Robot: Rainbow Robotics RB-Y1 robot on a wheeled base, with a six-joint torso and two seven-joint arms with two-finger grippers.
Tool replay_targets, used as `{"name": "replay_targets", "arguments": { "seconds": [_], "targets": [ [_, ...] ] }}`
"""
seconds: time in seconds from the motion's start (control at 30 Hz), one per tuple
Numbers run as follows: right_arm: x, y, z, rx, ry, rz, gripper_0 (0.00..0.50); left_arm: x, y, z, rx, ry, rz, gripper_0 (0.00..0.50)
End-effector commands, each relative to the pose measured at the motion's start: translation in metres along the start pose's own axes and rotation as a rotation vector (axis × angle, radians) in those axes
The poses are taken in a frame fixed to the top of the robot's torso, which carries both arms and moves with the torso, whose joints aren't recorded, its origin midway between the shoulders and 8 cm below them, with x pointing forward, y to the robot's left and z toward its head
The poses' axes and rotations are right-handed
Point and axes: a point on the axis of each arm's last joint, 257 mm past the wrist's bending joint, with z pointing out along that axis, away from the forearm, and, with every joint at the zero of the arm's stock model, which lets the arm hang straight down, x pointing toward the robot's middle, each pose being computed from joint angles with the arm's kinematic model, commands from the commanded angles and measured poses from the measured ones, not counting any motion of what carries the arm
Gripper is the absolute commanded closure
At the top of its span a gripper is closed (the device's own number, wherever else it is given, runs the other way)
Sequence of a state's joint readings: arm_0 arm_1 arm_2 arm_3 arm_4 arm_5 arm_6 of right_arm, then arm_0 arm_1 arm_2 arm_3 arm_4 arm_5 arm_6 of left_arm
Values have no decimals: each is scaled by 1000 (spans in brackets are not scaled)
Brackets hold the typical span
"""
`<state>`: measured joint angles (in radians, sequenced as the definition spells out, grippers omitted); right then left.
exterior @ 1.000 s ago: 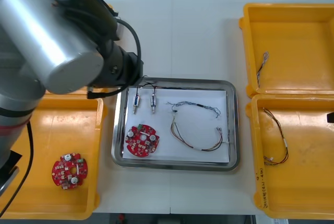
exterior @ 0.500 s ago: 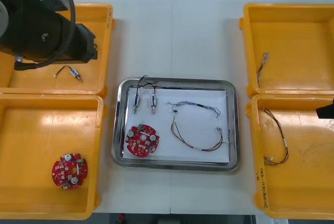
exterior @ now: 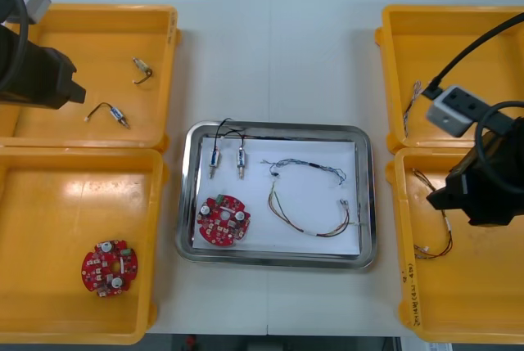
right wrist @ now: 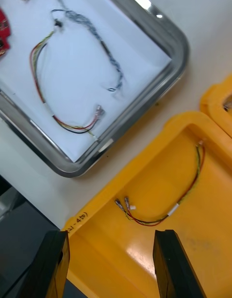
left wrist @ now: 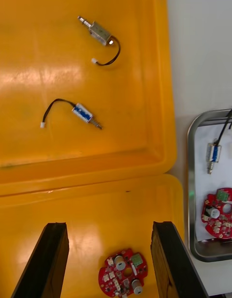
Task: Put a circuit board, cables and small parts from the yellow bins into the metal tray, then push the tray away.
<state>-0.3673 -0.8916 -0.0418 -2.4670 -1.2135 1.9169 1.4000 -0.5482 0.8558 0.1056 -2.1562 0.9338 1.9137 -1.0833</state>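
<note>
My left pincer [left wrist: 108,225] is spread wide with nothing between its fingers. It hangs over the seam where the far left bin [exterior: 98,48] meets the near left bin [exterior: 82,195]. In the far left bin lie a small metal part [exterior: 142,69] with a curled black lead and, well apart from it, a second small metal part [exterior: 110,114], blue-bodied, also on a black lead. In the near left bin a spare circuit board [exterior: 109,267] lies flat. In the wrist view I see it between the left fingers, on the bin floor beneath them.

My right pincer [right wrist: 110,232] is wide too, and empty. It is above the near right bin [exterior: 458,294], close to the wall that faces the tray. A loose red and yellow cable [right wrist: 178,207] lies curved on that bin's floor, beyond the fingers and clear of them. The far right bin [exterior: 442,32] holds a short cable [exterior: 412,97] near its inner wall; I cannot tell its colours.

The metal tray [exterior: 368,204] rests on the worktop [exterior: 270,56] between the left and right bins, white inside. It holds a red circuit board [exterior: 223,220] in its near left corner. Beyond the board, a left small part [exterior: 214,157] and a right small part [exterior: 241,159] lie side by side. To their right is a twisted blue and white cable [exterior: 307,164], and a looped red and yellow cable [exterior: 315,234] lies nearer to me.
</note>
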Motion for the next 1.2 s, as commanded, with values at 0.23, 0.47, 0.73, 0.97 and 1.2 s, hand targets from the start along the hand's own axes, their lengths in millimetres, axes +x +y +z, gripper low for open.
{"name": "replay_targets", "arguments": {
  "seconds": [0.23, 0.47, 0.73, 0.97, 1.2],
  "targets": [
    [-16, 43, 25, 36, 110, -318, 0, 45, 52, 3, -75, 90, -57, 0],
    [-41, 73, 49, 38, 117, -472, 0, 69, 68, 4, -96, 135, -72, 0],
    [-76, 107, 80, 21, 73, -580, 0, 82, 88, -1, -117, 141, -73, 0],
    [-91, 119, 106, 44, 79, -728, 0, 89, 94, -1, -142, 142, -70, 0],
    [-94, 144, 136, 6, 99, -782, 0, 95, 98, 0, -146, 154, -84, 0]
  ]
}}
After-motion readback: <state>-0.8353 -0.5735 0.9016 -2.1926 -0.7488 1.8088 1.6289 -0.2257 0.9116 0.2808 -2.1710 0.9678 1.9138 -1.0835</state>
